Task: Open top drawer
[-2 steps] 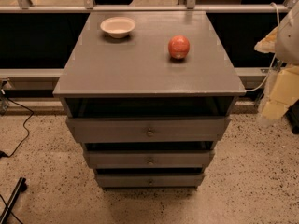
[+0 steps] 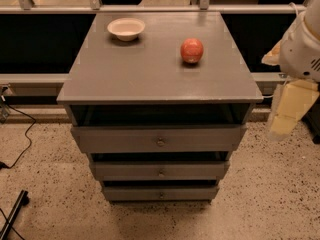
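Standing mid-frame is 1 grey cabinet (image 2: 150, 97) with 3 drawers stacked in its front, each bearing 1 small round knob. The top drawer (image 2: 115, 140) — widest and tallest-fronted of the 3 — sits just under the cabinet's surface (image 2: 150, 74), with its knob (image 2: 160, 142) at the middle of its front. A dark gap runs above that front, and what lies inside cannot be made out. Below it come 2 narrower drawers, the middle drawer (image 2: 125, 171) and the bottom drawer (image 2: 130, 193), each stepped back under the one above.

On the surface stand 2 things, well apart: 1 pale bowl (image 2: 126, 28) at 11 o'clock, empty, and 1 round red fruit (image 2: 192, 50) at 1 o'clock.

The gripper (image 2: 286, 119) hangs at 3 o'clock, beyond that edge of the cabinet and apart from the top drawer — it is spread wide open. At 9 o'clock, 1 dark cable (image 2: 20, 149) trails over the speckled floor (image 2: 270, 194).
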Robot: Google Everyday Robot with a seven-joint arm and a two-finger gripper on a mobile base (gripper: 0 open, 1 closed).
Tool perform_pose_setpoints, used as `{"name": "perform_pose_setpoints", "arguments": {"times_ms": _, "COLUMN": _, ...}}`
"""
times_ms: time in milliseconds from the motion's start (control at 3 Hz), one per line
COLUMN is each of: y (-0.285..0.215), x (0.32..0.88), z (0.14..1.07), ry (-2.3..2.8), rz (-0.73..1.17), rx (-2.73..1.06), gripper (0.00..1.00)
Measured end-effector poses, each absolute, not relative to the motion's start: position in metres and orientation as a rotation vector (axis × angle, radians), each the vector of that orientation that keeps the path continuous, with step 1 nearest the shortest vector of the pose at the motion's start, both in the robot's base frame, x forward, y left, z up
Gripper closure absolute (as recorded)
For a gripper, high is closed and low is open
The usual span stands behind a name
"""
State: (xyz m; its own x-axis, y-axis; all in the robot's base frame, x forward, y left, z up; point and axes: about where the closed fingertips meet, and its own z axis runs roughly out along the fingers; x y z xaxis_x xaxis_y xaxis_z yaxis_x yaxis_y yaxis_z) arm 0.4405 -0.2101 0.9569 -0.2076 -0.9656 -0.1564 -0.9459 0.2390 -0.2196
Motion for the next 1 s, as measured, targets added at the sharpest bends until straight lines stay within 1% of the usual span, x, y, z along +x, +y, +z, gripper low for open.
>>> {"name": "perform_pose_setpoints", "arguments": {"times_ms": 333, "y": -0.186, "x": 0.421, "z": 0.929, "ry": 2.181, "rz": -0.08, "rx": -1.866, "gripper": 0.0}}
{"name": "perform_pose_setpoints", "arguments": {"times_ms": 667, "y": -0.174, "x": 0.388, "z": 0.88, "ry": 2.084, "rz": 0.019, "rx": -1.865, "gripper": 0.0}}
{"name": "perform_pose_setpoints", "arguments": {"times_ms": 1000, "y": -0.171, "x": 0.374, "z": 0.849, "ry": 2.032, "rz": 0.093, "rx": -1.838, "gripper": 0.0}}
